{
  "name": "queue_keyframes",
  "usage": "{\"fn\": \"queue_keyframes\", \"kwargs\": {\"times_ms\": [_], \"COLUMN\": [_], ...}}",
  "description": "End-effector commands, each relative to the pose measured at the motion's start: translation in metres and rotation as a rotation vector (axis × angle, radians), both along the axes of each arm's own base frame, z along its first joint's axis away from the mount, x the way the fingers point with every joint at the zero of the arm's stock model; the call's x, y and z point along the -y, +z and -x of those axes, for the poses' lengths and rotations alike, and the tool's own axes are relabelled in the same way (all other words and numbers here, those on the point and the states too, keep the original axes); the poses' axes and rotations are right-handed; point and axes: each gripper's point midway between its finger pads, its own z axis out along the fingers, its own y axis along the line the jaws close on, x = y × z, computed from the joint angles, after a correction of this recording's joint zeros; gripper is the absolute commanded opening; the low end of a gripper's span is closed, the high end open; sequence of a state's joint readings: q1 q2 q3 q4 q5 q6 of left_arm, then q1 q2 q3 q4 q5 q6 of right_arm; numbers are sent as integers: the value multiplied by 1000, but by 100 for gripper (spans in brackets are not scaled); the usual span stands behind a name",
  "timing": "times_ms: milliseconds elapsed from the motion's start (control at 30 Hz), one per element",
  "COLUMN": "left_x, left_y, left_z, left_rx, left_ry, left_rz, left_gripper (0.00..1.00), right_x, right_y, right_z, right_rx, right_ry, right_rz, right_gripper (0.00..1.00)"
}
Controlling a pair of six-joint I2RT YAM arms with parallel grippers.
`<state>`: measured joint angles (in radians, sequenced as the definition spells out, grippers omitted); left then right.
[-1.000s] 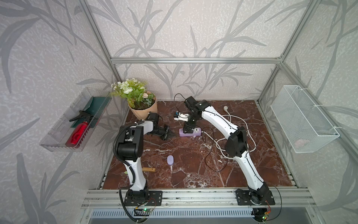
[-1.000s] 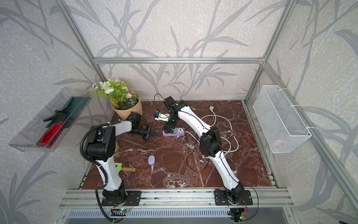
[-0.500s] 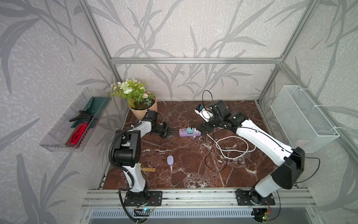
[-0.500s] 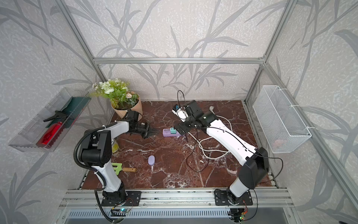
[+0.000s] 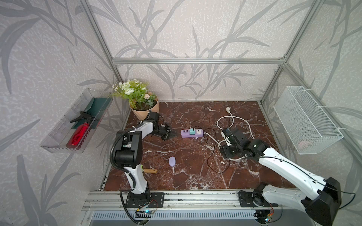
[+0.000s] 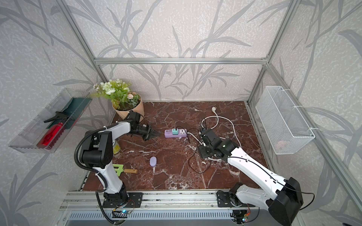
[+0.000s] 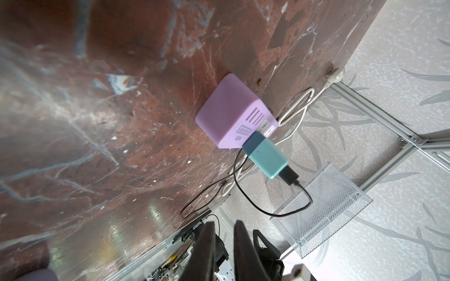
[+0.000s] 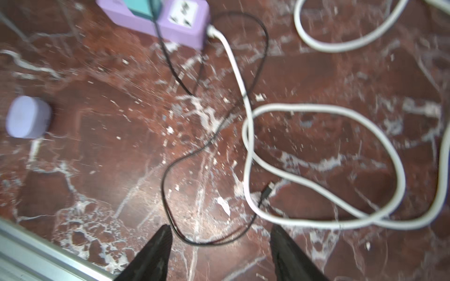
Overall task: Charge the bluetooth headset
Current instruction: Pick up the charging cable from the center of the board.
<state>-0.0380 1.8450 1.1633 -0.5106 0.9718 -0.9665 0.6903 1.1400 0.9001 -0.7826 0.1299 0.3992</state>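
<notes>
Fetching the cable: the right end effector (image 8: pixel 219 228), released and empty, hovers over the black cable (image 8: pixel 162 187). The left end effector (image 7: pixel 224 222) is nearly clenched, empty. Headset (image 5: pixel 172 161) lies alone on the tabletop (image 5: pixel 195 182). Next, probably pinch the plug (image 8: pixel 266 191).

Robot lab cell, dressed as a home corner.

Boxed in by bare aluminium frame (image 5: pixel 195 61) and leaf-print wallpaper panels (image 5: pixel 195 29); marble-look tabletop (image 5: pixel 195 176); two robot arms (image 5: pixel 141 176) (image 5: pixel 284 166) bolted to a front rail (image 5: pixel 195 197) with exposed wiring. Homely props: potted flowers (image 5: pixel 144 109), clear wall tray (image 5: pixel 58 140), wire basket (image 5: pixel 305 121), purple power strip (image 5: pixel 192 133).
</notes>
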Motion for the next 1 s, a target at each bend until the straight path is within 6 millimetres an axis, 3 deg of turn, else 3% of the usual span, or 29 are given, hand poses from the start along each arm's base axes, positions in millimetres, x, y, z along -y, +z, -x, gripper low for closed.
{"fn": "queue_keyframes", "kwargs": {"times_ms": [0, 100, 167, 300, 400, 500, 733, 967], "left_x": [-7, -17, -27, -40, -39, -37, -35, -34], "left_y": [16, 17, 17, 16, 12, 8, 9, 5], "left_z": [15, 36, 52, 87, 102, 104, 99, 96], "left_rx": [40, 37, 33, 6, -14, -20, -17, -31], "left_ry": [-45, -117, -157, -190, -180, -163, -157, -166], "left_rz": [-59, -160, -245, -336, -321, -305, -295, -283], "left_gripper": [17, 20, 27, 36, 38, 38, 38, 38], "right_x": [23, 32, 45, 61, 48, 37, 35, 35], "right_y": [-25, -47, -58, -71, -81, -86, -108, -128], "right_z": [13, 23, 32, 39, 31, 21, 6, 11], "right_rx": [-53, -66, -72, -81, -98, -88, -51, -134], "right_ry": [-189, -322, -397, -449, -419, -409, -480, -489], "right_rz": [25, -42, -33, 44, 38, 20, 9, 81], "right_gripper": [65, 69, 71, 58, 53, 49, 36, 28]}}
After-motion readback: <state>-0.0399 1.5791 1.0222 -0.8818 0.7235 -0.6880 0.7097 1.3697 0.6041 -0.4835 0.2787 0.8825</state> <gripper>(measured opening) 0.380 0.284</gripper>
